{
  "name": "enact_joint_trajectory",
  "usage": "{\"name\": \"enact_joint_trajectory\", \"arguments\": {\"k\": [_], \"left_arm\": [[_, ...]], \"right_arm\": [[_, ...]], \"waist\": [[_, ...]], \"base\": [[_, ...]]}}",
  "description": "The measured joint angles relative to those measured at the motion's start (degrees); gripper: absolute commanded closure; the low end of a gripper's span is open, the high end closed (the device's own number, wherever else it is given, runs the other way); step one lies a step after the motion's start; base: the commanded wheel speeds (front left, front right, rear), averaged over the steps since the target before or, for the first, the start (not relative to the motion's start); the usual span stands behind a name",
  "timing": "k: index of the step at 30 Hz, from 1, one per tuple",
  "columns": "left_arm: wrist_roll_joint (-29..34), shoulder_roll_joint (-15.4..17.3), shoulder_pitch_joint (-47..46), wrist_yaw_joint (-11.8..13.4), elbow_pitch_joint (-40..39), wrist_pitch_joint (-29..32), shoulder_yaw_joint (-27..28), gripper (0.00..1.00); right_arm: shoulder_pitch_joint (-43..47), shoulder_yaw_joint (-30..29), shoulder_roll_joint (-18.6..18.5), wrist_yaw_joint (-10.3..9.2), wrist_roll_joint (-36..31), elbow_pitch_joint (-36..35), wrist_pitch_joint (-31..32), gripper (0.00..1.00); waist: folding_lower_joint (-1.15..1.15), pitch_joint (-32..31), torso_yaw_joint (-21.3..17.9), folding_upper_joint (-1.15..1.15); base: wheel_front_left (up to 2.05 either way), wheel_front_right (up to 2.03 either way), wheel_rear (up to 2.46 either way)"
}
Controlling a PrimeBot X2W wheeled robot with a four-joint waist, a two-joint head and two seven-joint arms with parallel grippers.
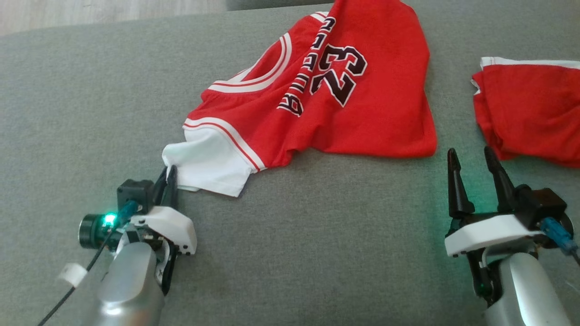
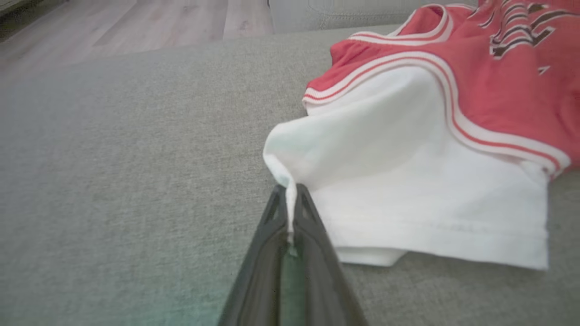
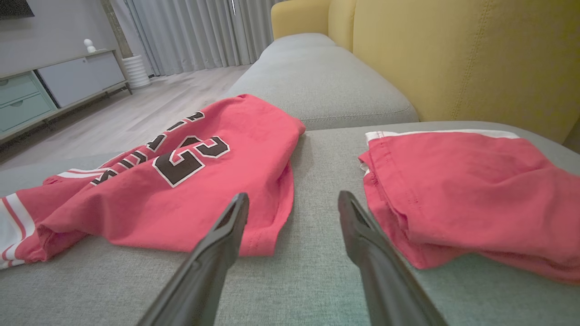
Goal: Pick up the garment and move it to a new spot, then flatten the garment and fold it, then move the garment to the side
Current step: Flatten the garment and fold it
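Note:
The garment point(image 1: 362, 108) is a red jersey with white trim, the number 23 and a white sleeve point(image 1: 208, 163), lying rumpled on the grey sofa seat point(image 1: 317, 253). My left gripper point(image 1: 170, 174) is shut on the near corner of that white sleeve; the left wrist view shows a thin fold of the white cloth point(image 2: 290, 213) pinched between its fingers. My right gripper point(image 1: 473, 158) stands open just in front of the jersey's right hem, holding nothing. In the right wrist view, the jersey point(image 3: 181, 181) lies left of the right gripper point(image 3: 293, 201).
A second red garment point(image 1: 530, 108), folded, lies at the right edge of the seat, close to my right gripper. The yellow backrest point(image 3: 453, 54) rises behind it. Wooden floor point(image 2: 113, 27) lies beyond the seat's far edge, with a cabinet point(image 3: 54, 86) and curtains point(image 3: 195, 31).

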Motion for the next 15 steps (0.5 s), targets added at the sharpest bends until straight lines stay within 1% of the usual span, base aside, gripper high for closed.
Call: {"name": "enact_joint_trajectory", "arguments": {"k": [3,5,9,11,12,13,15], "left_arm": [[-1.16,-0.12,0.07,0.05,-0.69,-3.26,0.63,1.0],[-1.98,-0.2,0.09,0.1,-3.15,-4.98,1.52,1.0],[-2.91,-0.8,0.44,1.41,-11.58,-5.98,3.37,1.0],[-3.01,-0.89,1.58,1.65,-17.9,-6.01,4.15,1.0],[-3.01,-0.89,1.58,1.65,-17.9,-6.01,4.15,1.0],[-2.61,-1.1,3.32,2.11,-22.98,-6.15,4.98,1.0],[-2.26,-1.15,5.39,2.15,-26.3,-6.15,5.31,1.0]], "right_arm": [[-0.02,-0.15,0.0,0.0,0.21,1.41,1.48,0.0],[-0.13,-0.27,0.0,0.0,1.85,2.89,2.67,0.0],[-2.19,-0.76,0.0,0.0,5.05,6.46,3.93,0.0],[-3.96,-0.68,-0.01,0.0,5.42,8.25,4.0,0.0],[-3.96,-0.68,-0.01,0.0,5.42,8.25,4.0,0.0],[-5.31,-0.42,-0.02,0.0,5.5,10.07,4.52,0.0],[-5.98,0.07,-0.02,0.0,5.57,12.17,5.03,0.0]], "waist": [[0.0,-0.39,0.64,0.0],[0.0,-0.66,1.18,0.0],[0.0,-1.17,2.56,0.0],[0.0,-1.39,3.32,0.0],[0.0,-1.39,3.32,0.0],[0.0,-1.55,4.04,0.0],[0.0,-1.7,4.61,0.0]], "base": [[0.0,0.0,0.0],[0.0,0.0,0.0],[0.0,0.0,0.0],[0.0,0.0,0.0],[0.0,0.0,0.0],[0.0,0.0,0.0],[0.0,0.0,0.0]]}}
